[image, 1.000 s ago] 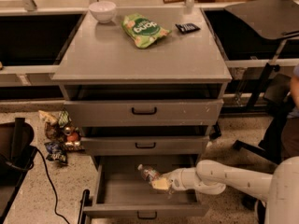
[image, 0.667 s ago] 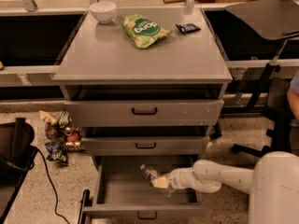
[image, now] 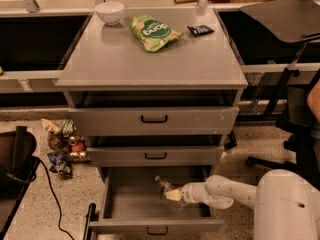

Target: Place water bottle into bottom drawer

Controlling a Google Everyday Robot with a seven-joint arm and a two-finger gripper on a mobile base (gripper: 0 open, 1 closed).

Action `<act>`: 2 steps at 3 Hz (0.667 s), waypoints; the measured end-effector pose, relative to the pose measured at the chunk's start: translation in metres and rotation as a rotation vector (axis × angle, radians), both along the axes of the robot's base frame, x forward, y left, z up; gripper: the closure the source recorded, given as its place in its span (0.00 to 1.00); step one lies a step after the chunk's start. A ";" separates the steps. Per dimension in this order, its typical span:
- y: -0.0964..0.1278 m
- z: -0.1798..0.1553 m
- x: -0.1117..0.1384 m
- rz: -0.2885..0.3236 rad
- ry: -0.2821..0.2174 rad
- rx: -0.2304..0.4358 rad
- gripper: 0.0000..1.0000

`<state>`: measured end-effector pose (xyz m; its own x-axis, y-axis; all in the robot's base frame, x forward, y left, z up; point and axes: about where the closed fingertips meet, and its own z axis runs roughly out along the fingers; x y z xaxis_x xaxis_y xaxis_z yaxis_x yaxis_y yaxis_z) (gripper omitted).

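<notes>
Little has changed: the gripper (image: 175,195), clamped on the tilted water bottle (image: 163,184), still hangs inside the open bottom drawer (image: 130,204) at lower centre of the frame, while the robot's white body (image: 287,206) looms larger at lower right, so only release likely remains.

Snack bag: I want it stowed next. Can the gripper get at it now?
Probably not directly: the gripper is low in the open bottom drawer, while the snack bag lies up on the cabinet top.

Cream-tipped gripper (image: 174,195) inside the bottom drawer (image: 134,202). Behind it, a smooth white arm (image: 226,193) of rounded segments widens into a large white shell (image: 286,210) bearing one small dark dot.
</notes>
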<state>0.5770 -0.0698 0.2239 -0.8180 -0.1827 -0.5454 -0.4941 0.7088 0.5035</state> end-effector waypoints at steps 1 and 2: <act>-0.002 -0.017 0.009 -0.031 -0.007 0.004 0.81; -0.005 -0.025 0.013 -0.051 -0.006 -0.005 0.58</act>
<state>0.5897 -0.0747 0.1991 -0.8230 -0.1432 -0.5498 -0.4602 0.7355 0.4972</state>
